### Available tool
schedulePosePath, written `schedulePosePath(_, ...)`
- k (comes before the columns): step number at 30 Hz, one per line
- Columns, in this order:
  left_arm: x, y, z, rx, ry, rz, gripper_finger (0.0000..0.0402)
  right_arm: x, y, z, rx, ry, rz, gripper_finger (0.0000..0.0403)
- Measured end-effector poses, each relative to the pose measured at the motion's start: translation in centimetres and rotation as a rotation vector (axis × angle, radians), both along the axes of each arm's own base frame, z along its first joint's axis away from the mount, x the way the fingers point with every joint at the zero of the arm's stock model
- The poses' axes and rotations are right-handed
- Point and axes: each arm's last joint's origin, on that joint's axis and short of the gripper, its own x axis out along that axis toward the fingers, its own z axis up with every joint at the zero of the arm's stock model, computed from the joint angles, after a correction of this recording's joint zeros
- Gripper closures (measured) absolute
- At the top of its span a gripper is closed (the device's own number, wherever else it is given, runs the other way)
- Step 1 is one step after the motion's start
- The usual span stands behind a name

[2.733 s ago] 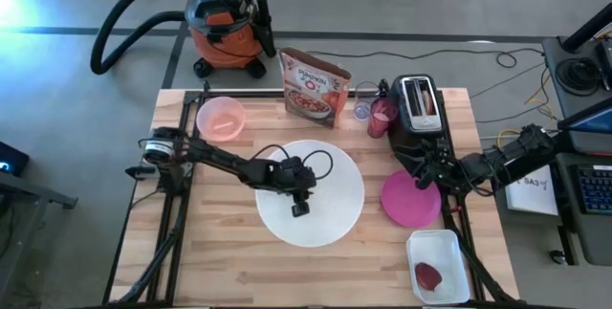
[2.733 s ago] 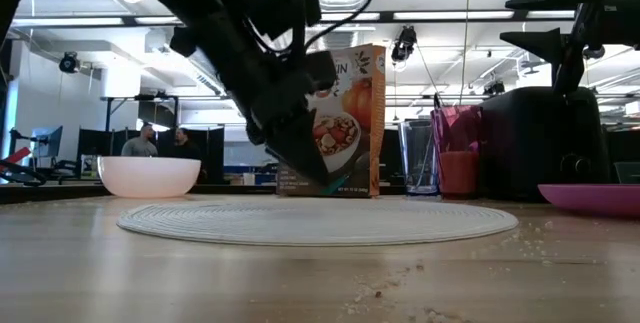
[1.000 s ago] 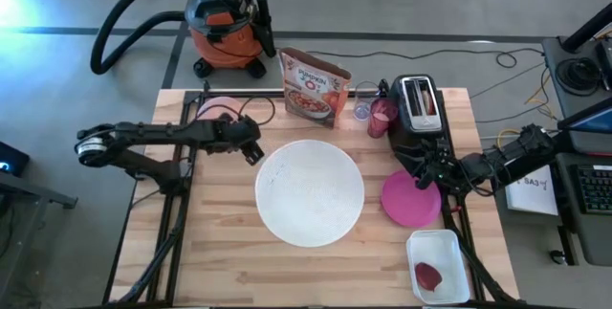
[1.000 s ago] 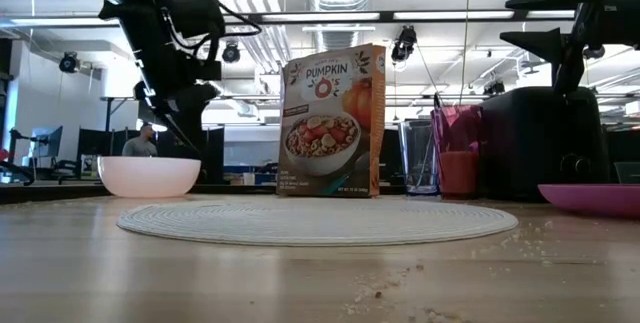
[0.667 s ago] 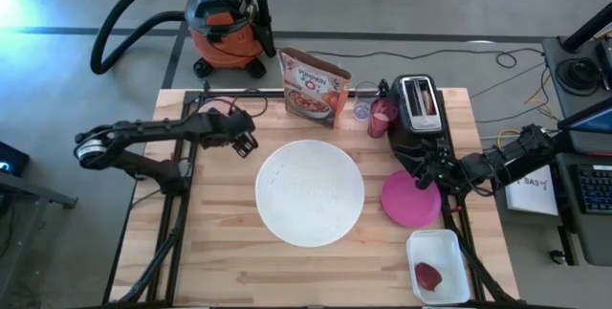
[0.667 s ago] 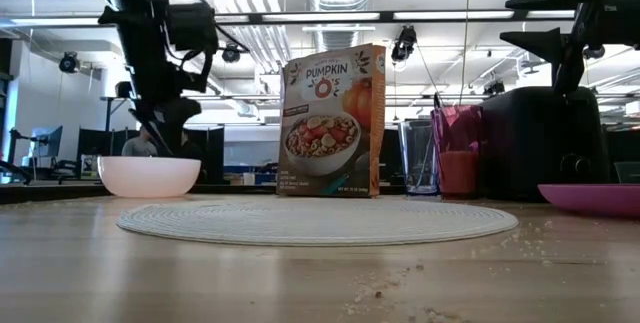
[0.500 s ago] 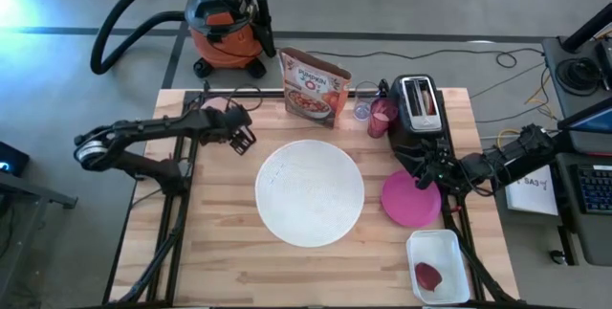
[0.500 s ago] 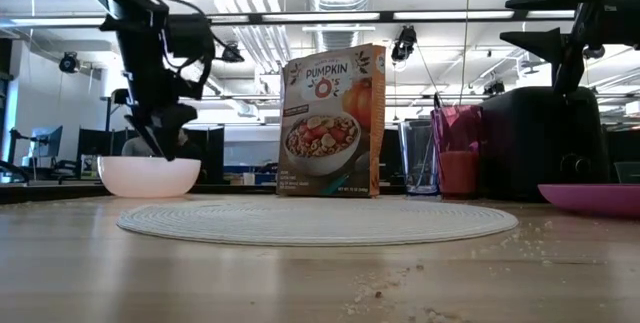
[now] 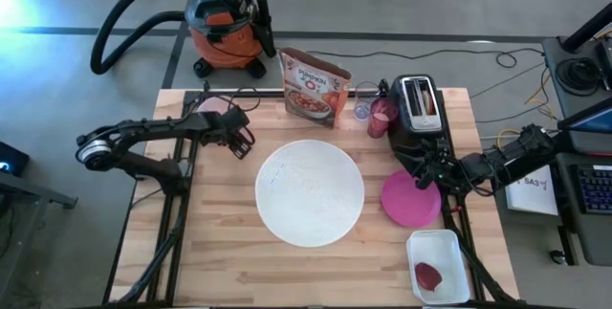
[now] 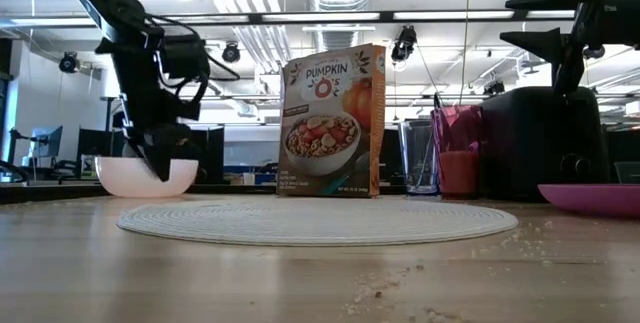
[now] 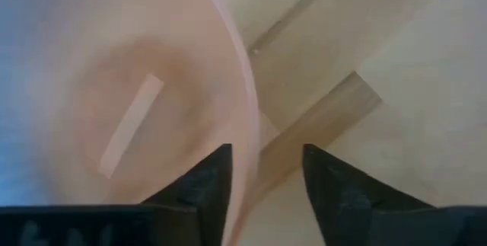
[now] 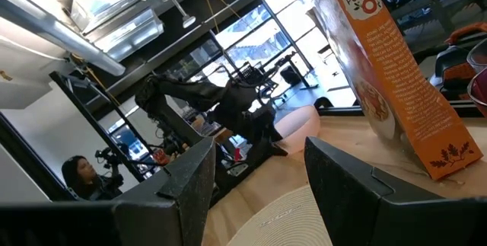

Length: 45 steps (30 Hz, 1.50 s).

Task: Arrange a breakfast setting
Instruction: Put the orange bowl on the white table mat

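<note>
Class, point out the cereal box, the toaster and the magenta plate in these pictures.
cereal box [image 10: 331, 120]: low view, printed front face.
toaster [image 9: 418, 103]: high view, top with the slots.
magenta plate [image 9: 406, 202]: high view, bare centre of the plate.

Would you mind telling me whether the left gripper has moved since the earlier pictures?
Yes. The left gripper has left the middle of the large white round plate and now straddles the rim of the pale pink bowl, towards the table's far left corner.

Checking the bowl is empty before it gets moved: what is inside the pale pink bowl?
The pale pink bowl shows only bare inside. The left gripper straddles its rim; its near wall is covered by one finger.
</note>
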Motion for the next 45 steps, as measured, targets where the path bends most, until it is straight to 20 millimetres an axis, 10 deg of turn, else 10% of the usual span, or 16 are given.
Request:
schedulePosePath(9, 1.0, 0.4, 0.4, -0.033, -0.035, -0.018, 0.0393, 0.0, 0.0, 0.0, 0.001, 0.000, -0.001, 0.0211)
schedulePosePath(18, 3.6, -0.5, 2.9, -0.086, -0.164, -0.168, 0.0399, 0.0, 0.0, 0.0, 0.000, 0.000, 0.000, 0.0211)
schedulePosePath(35, 9.1, -12.2, 7.2, -0.111, -0.337, -0.711, 0.0401, 0.0, 0.0, 0.0, 0.000, 0.000, 0.000, 0.0211)
schedulePosePath(45, 9.8, -16.1, 6.0, -0.194, -0.328, -0.741, 0.0401, 0.0, 0.0, 0.0, 0.000, -0.001, -0.001, 0.0211)
